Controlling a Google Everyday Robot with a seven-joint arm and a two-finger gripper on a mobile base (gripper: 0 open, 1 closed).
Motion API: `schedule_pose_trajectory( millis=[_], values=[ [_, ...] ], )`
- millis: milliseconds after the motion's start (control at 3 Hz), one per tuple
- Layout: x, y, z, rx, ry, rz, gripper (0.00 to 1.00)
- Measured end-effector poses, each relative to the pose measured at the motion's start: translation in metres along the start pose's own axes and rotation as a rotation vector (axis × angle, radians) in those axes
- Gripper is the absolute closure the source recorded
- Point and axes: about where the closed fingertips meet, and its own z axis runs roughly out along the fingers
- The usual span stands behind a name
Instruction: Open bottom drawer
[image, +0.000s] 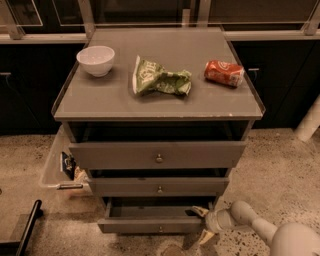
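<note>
The bottom drawer (150, 226) is the lowest, slimmest grey front of the cabinet, with a tiny round knob (160, 229). It stands pulled out, showing a dark gap behind its front. My gripper (202, 223) comes in from the lower right on a pale arm (260, 230). It sits at the drawer's right end, with one finger (199, 212) over the top edge and the other finger (206, 236) in front and below. The fingers are spread around the drawer's corner.
The middle drawer (159, 186) and the top drawer (158, 154) also stand slightly out. On the cabinet top lie a white bowl (95, 60), a green chip bag (159, 79) and a red can (224, 73). A clear bin (56, 165) sits left of the cabinet on the speckled floor.
</note>
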Motion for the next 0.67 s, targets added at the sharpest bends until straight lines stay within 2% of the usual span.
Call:
schedule_pose_trajectory(
  millis=[333,667],
  values=[
    [-0.003,-0.001,-0.004,0.0,0.0,0.0,0.38],
    [-0.004,0.013,-0.006,-0.007,-0.023,0.002,0.61]
  ],
)
